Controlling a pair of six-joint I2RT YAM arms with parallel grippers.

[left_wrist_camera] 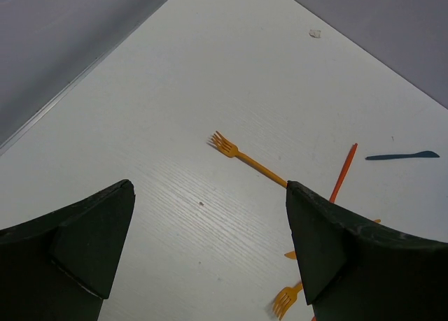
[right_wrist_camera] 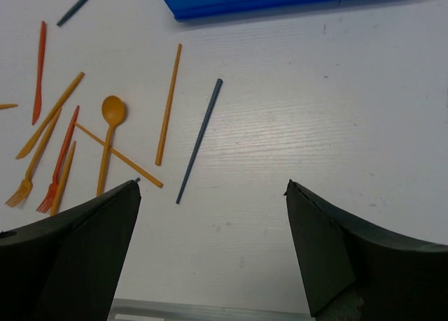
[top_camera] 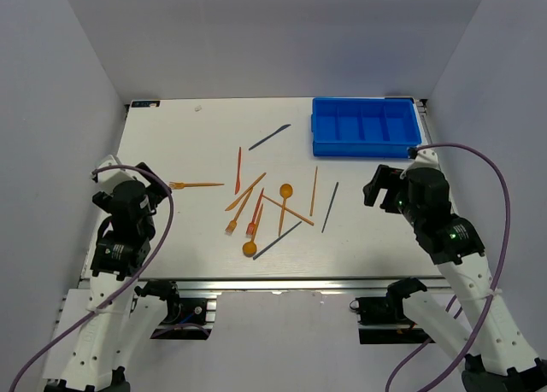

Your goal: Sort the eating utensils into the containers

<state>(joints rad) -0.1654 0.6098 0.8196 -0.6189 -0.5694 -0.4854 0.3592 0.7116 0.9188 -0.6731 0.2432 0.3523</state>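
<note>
The eating utensils lie loose in the middle of the white table: an orange fork [top_camera: 197, 185], a red-orange knife [top_camera: 238, 170], a dark blue knife [top_camera: 269, 137], an orange spoon [top_camera: 285, 206], a dark thin handle [top_camera: 330, 207] and several more crossing each other. The blue four-compartment tray [top_camera: 366, 144] stands at the back right and holds nothing. My left gripper [top_camera: 152, 190] is open and empty, left of the orange fork [left_wrist_camera: 248, 160]. My right gripper [top_camera: 380, 187] is open and empty, right of the dark handle [right_wrist_camera: 199, 140] and near the tray [right_wrist_camera: 210, 12].
Grey walls close in the table on the left, back and right. A small white scrap [top_camera: 198, 108] lies near the back edge. A metal rail [top_camera: 282, 281] runs along the front edge.
</note>
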